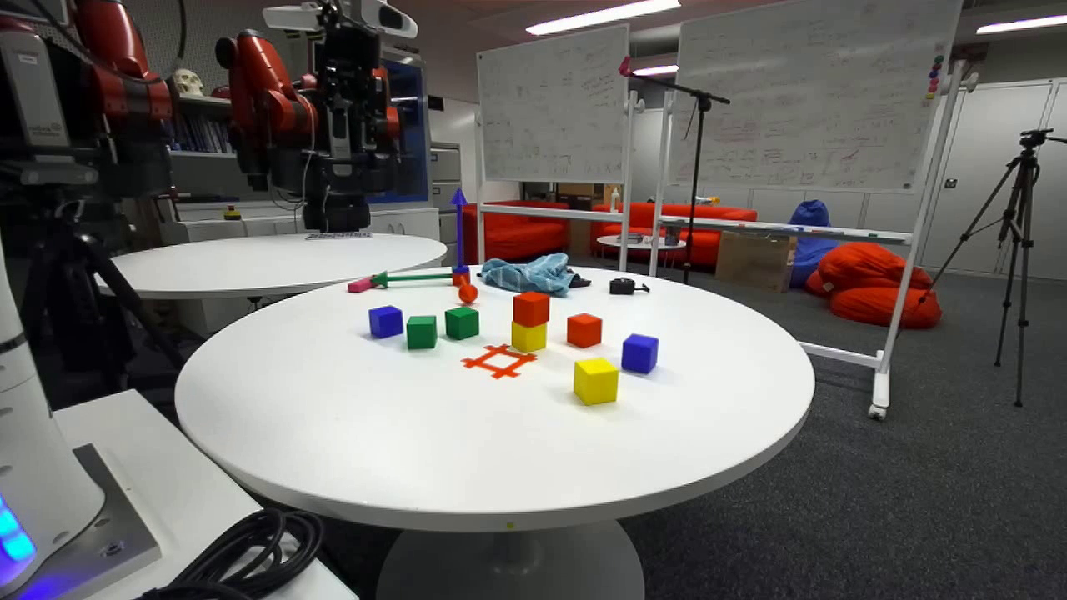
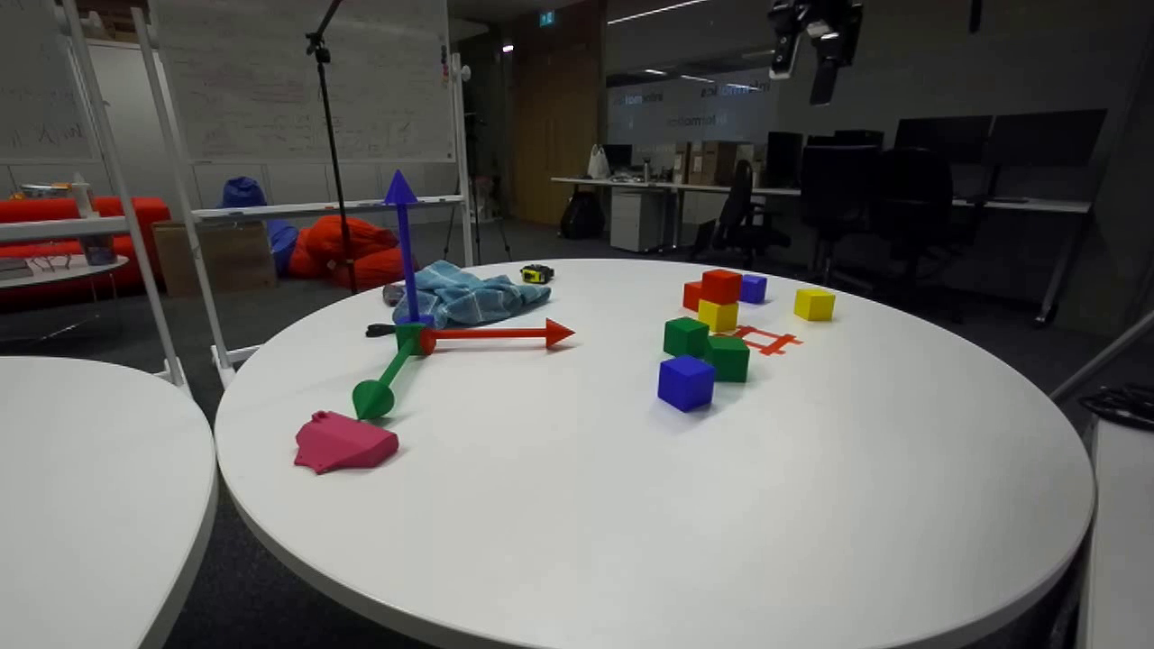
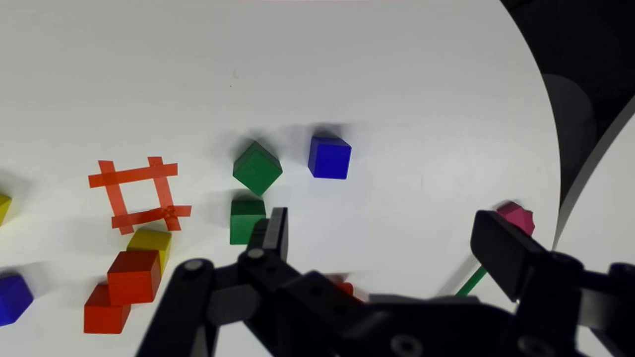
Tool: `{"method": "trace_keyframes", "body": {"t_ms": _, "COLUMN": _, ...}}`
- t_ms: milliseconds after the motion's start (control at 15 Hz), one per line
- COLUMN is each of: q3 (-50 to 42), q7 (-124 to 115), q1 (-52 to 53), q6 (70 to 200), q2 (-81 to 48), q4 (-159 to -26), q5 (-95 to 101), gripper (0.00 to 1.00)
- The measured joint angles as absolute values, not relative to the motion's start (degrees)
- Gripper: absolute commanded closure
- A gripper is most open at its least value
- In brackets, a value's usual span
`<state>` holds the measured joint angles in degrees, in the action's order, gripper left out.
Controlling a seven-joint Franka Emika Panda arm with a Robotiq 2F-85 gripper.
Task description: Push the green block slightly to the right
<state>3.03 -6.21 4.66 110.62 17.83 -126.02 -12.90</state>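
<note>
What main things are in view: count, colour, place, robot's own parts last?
Large round tables: 2, white, adjacent
Tape frame: 1, red, near table
Yellow cubes: 2, yellow, one beneath a red cube
Red cubes: 2, red, one stacked, one nearby
Blue cubes: 2, blue, flanking the stack
Green cubes: 2, green, between tape frame and blue cube
Arrow axes: 1, multicoloured, near table
Angular piece: 1, magenta, beside axes
Cloth: 1, blue, beside axes
Small item: 1, black and yellow, near cloth
Whiteboards: 2, white, background
Seating: several, red and blue, background
Other robot parts: several, red and black, background
Tool: 1, black, open above near table
Arm base: 1, white, beside near table
</note>
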Motion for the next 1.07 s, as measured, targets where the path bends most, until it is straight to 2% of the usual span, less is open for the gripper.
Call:
{"method": "trace_keyframes", "body": {"t_ms": 333, "q3": 3.2, "q7": -6.6, "q1": 4.7, "q6": 107.8, "q2": 7.1, "q4": -116.9, "q5": -13.2, "gripper": 0.0}}
{"method": "trace_keyframes", "body": {"t_ms": 1067, "q3": 3.7, "q7": -6.5, "q1": 4.4, "q6": 125.6, "q2": -6.2, "q4": -117.8, "q5": -13.3, "gripper": 0.0}}
